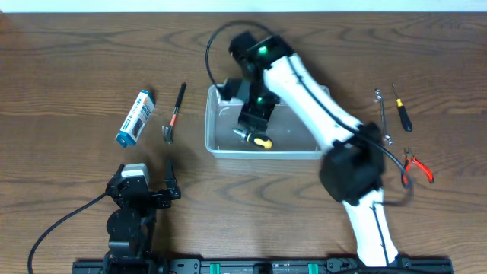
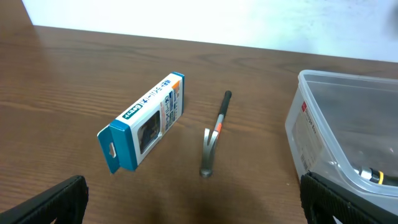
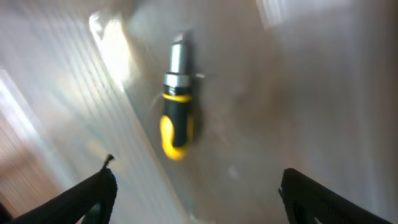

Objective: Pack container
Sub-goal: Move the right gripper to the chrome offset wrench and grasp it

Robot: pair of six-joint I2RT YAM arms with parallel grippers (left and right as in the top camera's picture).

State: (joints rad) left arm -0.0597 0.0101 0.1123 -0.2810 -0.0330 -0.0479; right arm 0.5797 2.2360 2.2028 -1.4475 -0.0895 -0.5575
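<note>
The clear container (image 1: 215,122) stands at the table's middle. It also shows at the right of the left wrist view (image 2: 323,124). A stubby yellow-and-black screwdriver (image 1: 255,138) lies on its floor, seen blurred in the right wrist view (image 3: 176,106). My right gripper (image 1: 253,116) is open and empty, over the tub just above the screwdriver; its fingers (image 3: 196,193) frame the tub floor. My left gripper (image 1: 144,186) is open and empty near the front left, fingers (image 2: 196,199) spread over bare wood.
A blue-and-white box (image 1: 135,117) and a small hammer (image 1: 174,113) lie left of the tub. A wrench (image 1: 382,116), a black-handled screwdriver (image 1: 402,108) and red-handled pliers (image 1: 417,167) lie at the right.
</note>
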